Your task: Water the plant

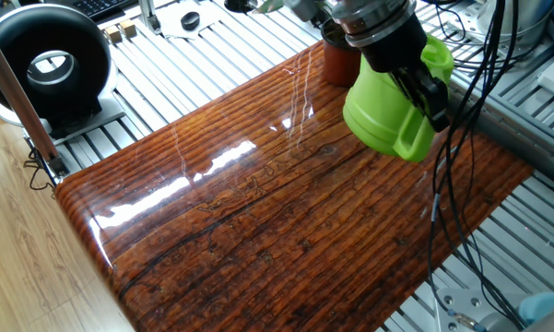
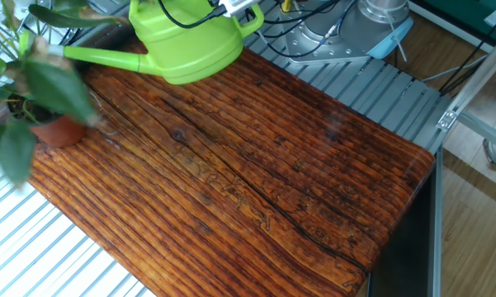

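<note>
— Where do we see the plant (image 2: pixel 41 91)?
— At the table's (image 2: pixel 256 173) far corner, its pot (image 1: pixel 339 61) half hidden behind the can (image 1: pixel 389 111).
— And our gripper (image 1: pixel 422 86)?
— Clamped on the can's handle, can off the table, spout (image 2: pixel 99 56) reaching the leaves.

This is a robotics lab or test workshop. A glossy wood-grain bench (image 1: pixel 258 212) sits on a frame of ribbed aluminium rails (image 1: pixel 212 55), with bundles of black cables (image 1: pixel 470 138) hanging across it. A keyboard (image 1: pixel 101 7) lies at the far edge, a round black device (image 1: pixel 51 65) stands beside the bench, and a metal machine base (image 2: pixel 380 21) rises behind it.
</note>
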You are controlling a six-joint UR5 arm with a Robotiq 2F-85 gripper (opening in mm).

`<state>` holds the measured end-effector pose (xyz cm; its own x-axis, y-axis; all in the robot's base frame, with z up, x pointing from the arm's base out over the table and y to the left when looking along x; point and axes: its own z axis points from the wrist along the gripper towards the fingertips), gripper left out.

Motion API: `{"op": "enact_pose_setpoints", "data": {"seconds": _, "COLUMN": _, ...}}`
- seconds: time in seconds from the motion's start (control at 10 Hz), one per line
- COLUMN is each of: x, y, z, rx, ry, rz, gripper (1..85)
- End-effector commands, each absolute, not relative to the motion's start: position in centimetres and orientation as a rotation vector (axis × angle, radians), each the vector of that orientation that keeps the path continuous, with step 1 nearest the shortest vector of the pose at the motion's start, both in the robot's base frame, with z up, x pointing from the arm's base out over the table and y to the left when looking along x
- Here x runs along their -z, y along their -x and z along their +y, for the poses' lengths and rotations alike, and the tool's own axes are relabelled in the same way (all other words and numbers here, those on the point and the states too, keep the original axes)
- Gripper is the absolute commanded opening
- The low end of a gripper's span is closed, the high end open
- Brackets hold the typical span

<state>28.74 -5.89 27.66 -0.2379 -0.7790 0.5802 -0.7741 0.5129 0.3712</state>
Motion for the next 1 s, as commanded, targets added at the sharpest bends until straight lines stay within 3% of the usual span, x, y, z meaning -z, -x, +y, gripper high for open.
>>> {"op": "enact_pose_setpoints", "data": {"seconds": 0.0, "x": -28.1, "y": -28.4, "z": -5.9, "rx": -0.001, "ry": -1.22, "rz": -2.023, "gripper": 1.3}}
{"op": "enact_pose_setpoints", "data": {"seconds": 0.9, "x": -30.0, "y": -27.1, "z": -7.2, "rx": -0.084, "ry": -1.055, "rz": -2.003, "gripper": 1.3}}
